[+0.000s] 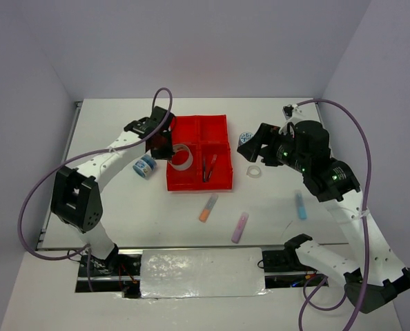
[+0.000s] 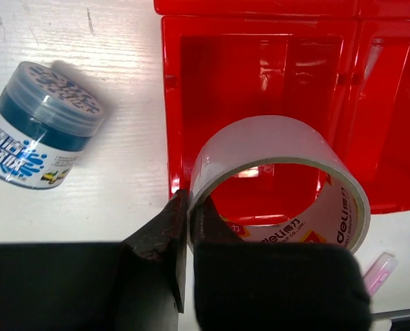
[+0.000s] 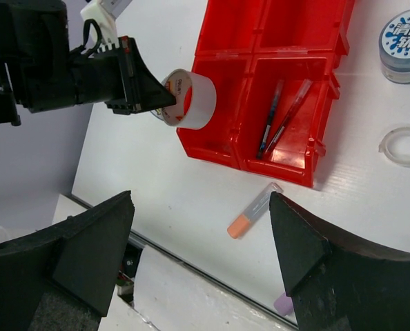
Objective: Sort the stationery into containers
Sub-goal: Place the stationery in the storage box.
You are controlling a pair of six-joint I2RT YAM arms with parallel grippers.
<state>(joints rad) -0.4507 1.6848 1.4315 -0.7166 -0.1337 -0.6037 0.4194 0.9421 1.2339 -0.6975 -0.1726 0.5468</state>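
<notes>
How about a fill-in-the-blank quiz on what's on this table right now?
1. The left gripper is shut on the tape roll, while the right gripper stands ___.
2. Two pens lie in the red tray's near-___ compartment.
3. The highlighter lying between the orange highlighter and the light-blue highlighter is ___.
Missing words: open; right; purple.
</notes>
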